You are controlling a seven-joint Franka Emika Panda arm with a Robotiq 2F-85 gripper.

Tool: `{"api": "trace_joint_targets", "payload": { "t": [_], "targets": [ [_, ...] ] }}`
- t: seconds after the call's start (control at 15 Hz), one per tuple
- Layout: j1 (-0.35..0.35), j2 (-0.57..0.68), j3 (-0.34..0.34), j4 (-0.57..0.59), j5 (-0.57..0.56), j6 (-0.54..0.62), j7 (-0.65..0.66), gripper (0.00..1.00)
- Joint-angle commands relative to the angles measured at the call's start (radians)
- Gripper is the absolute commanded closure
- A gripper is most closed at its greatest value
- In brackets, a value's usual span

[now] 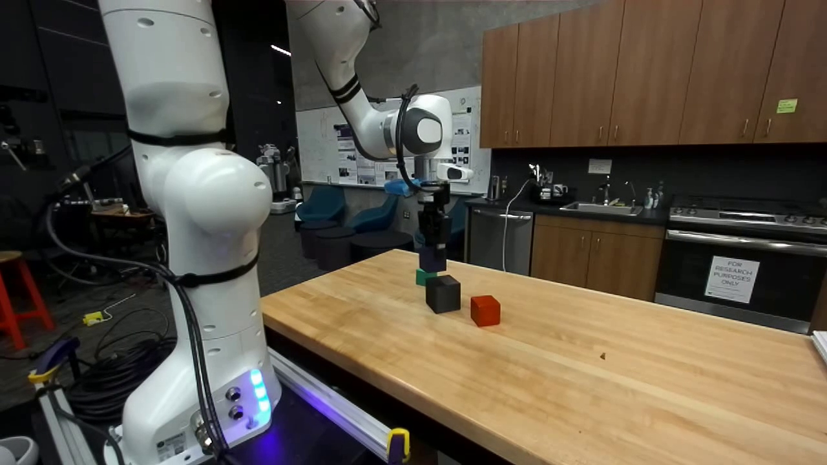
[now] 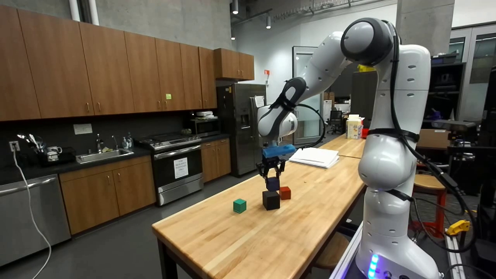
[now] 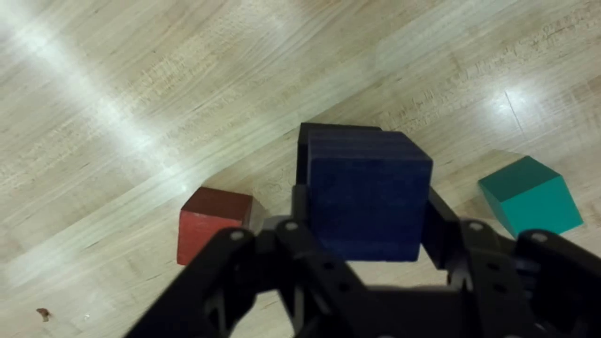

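A navy blue cube (image 2: pixel 272 184) gripped above the tabletop (image 2: pixel 232 240)
The end effector (image 3: pixel 368 211) points down, clamped on opposite faces of it, opened only to its width. Just below sits a larger black cube (image 2: pixel 271 201); whether the 2 touch, I cannot tell. A red cube (image 2: pixel 285 192) and a green cube (image 2: pixel 240 205) stand nearby, on opposite sides.

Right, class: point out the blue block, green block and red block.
Blue block (image 3: pixel 369 199), wrist view: on the face towards the camera.
Green block (image 3: pixel 539 205), wrist view: on its bright top face.
Red block (image 1: pixel 488 312), in an exterior view: on a side face.
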Motion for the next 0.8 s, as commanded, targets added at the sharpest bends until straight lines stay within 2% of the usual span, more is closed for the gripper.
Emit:
{"api": "trace_joint_targets", "payload": {
  "t": [0.0,0.73],
  "targets": [
    [-0.004,-0.011,-0.001,-0.014,0.018,0.006,-0.002,0.69],
    [-0.015,0.042,-0.012,0.009,0.036,0.051,-0.010,0.69]
  ]
}}
